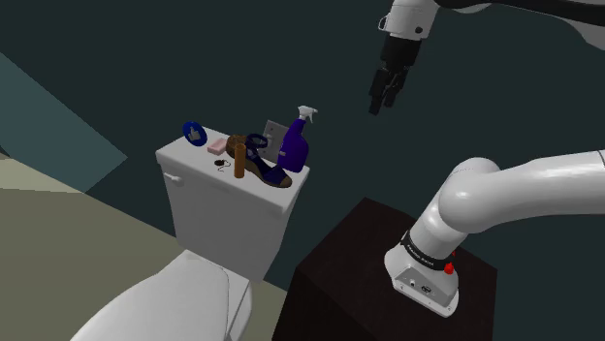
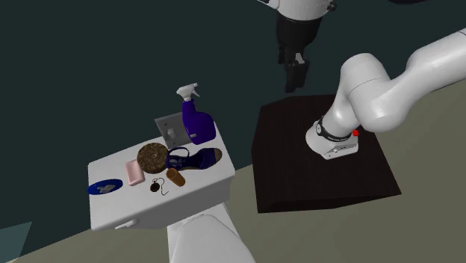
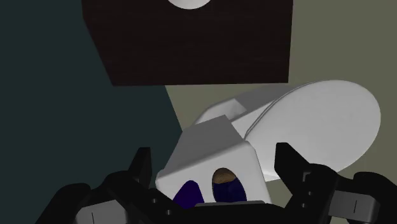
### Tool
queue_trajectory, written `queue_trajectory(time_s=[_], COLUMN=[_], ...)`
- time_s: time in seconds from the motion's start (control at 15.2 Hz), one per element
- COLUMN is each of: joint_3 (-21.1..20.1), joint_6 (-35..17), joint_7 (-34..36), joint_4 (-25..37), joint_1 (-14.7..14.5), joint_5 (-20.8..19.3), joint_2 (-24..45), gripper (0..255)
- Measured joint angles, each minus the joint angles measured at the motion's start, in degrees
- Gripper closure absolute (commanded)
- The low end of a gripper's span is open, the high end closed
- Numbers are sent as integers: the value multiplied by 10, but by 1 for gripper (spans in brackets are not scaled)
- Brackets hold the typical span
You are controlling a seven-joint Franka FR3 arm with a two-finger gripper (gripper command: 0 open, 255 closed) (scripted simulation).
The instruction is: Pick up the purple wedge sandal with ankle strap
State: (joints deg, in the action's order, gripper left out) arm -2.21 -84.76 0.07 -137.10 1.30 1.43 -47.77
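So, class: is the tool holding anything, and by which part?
Nothing is held. The tool hangs open in the air, apart from the purple sandal lying on the toilet tank.
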Motion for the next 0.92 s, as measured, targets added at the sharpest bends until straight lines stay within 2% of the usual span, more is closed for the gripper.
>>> queue_trajectory(time_s=[0.2,0.53,0.92], joint_3=[-4,-20,-40], joint_6=[-22,-117,-228], joint_7=[6,32,61], joint_4=[-4,-17,0], joint_1=[0,-3,-5], joint_5=[6,29,52], joint_2=[14,86,195], gripper=[0,0,0])
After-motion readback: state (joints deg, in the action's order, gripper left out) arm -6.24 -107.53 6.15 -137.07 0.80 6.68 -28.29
